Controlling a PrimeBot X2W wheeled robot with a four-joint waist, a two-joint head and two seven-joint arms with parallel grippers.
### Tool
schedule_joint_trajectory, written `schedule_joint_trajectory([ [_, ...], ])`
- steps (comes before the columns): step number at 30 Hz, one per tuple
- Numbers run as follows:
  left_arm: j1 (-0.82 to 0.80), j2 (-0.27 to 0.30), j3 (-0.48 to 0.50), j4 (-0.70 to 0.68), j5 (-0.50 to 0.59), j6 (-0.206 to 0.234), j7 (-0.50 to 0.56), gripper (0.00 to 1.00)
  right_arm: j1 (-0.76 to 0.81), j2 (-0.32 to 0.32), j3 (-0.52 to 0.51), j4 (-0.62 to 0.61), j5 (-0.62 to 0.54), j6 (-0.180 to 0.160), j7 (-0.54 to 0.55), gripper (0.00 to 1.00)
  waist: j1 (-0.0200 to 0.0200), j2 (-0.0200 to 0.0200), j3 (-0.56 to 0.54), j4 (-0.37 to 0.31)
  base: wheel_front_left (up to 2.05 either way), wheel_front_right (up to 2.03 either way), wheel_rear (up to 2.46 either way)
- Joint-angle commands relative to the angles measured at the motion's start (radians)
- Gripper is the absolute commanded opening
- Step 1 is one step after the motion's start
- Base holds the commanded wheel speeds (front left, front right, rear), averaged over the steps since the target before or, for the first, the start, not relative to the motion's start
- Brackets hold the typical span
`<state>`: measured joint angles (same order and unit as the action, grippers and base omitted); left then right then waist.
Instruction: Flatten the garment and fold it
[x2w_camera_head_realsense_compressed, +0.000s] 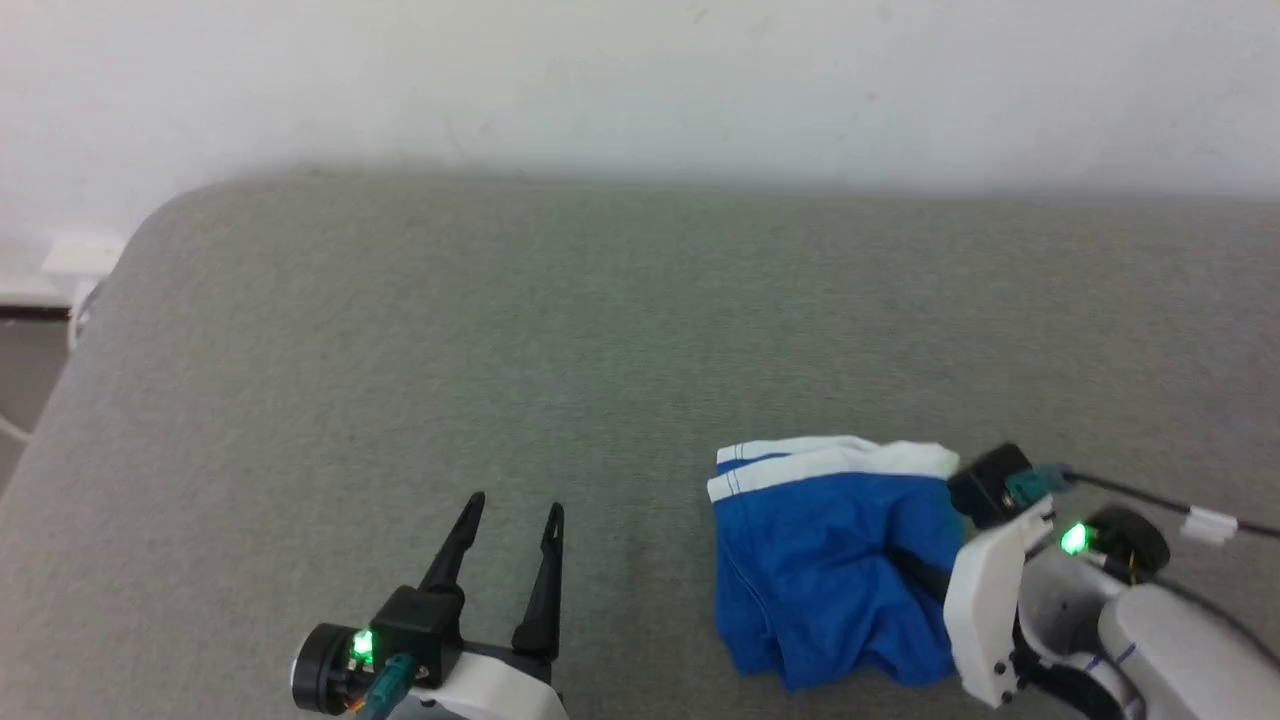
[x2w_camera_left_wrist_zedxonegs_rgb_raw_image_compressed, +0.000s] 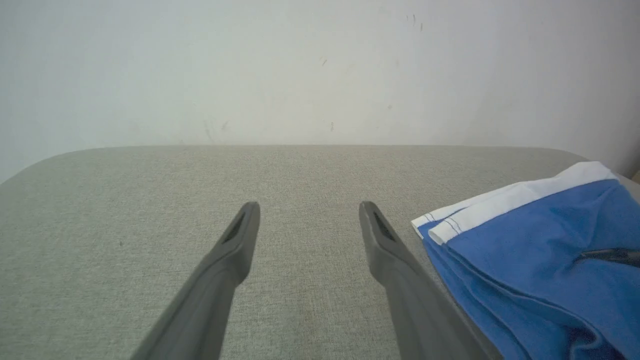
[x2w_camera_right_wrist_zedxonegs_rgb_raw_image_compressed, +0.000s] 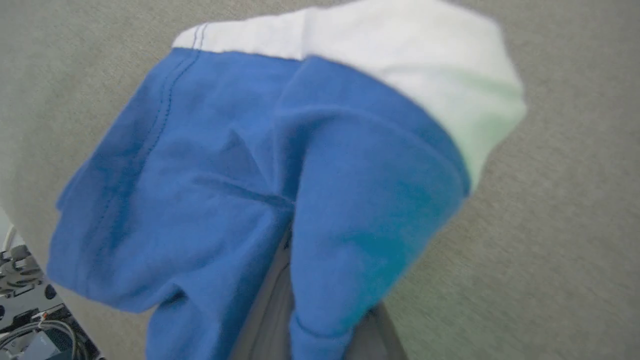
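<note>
The garment (x2w_camera_head_realsense_compressed: 820, 570) lies bunched near the front right of the tabletop (x2w_camera_head_realsense_compressed: 500, 330). We judge the grip may catch several layers, so a lift would drag the whole heap instead of spreading it. Our right pincer (x2w_camera_head_realsense_compressed: 908, 563) pinches a blue fold. The left pincer (x2w_camera_head_realsense_compressed: 516, 503) hovers spread wide, holding nothing.

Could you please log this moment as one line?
left tool: open, empty | right tool: shut on garment | garment: crumpled on grey surface
</note>
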<state>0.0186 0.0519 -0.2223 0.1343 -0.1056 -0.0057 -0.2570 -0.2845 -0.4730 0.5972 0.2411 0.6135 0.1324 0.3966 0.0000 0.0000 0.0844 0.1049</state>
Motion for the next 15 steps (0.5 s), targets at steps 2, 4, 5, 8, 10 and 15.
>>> schedule_joint_trajectory([
  [2, 0.008, -0.002, -0.015, -0.009, -0.005, 0.007, -0.005, 1.00, -0.064, -0.044, 0.033, -0.031, -0.016, -0.002, 0.040, 0.00, 0.0000, 0.0000, -0.029, -0.111, 0.00, 0.00, 0.00],
  [4, 0.005, -0.002, -0.030, -0.017, -0.006, 0.009, -0.005, 1.00, -0.115, -0.095, 0.071, -0.055, -0.027, -0.002, 0.081, 0.00, 0.0000, 0.0000, -0.014, -0.156, 0.00, 0.00, 0.00],
  [5, 0.000, -0.002, -0.037, -0.022, -0.005, 0.011, -0.005, 1.00, -0.142, -0.122, 0.090, -0.067, -0.030, -0.002, 0.101, 0.00, 0.0000, 0.0000, -0.003, -0.178, 0.00, 0.00, 0.00],
  [8, -0.019, -0.002, -0.056, -0.037, -0.005, 0.012, -0.005, 1.00, -0.219, -0.208, 0.139, -0.090, -0.026, -0.002, 0.146, 0.00, 0.0000, 0.0000, 0.036, -0.236, 0.00, 0.00, 0.00],
  [10, -0.039, -0.002, -0.065, -0.051, -0.010, 0.010, -0.005, 1.00, -0.271, -0.272, 0.176, -0.098, -0.033, -0.002, 0.160, 0.00, 0.0000, 0.0000, 0.070, -0.267, 0.00, 0.00, 0.00],
  [15, -0.121, -0.002, -0.072, -0.063, -0.001, -0.003, -0.005, 1.00, -0.369, -0.404, 0.230, -0.056, -0.037, -0.002, 0.124, 0.00, 0.0000, 0.0000, 0.178, -0.298, 0.00, 0.00, 0.00],
])
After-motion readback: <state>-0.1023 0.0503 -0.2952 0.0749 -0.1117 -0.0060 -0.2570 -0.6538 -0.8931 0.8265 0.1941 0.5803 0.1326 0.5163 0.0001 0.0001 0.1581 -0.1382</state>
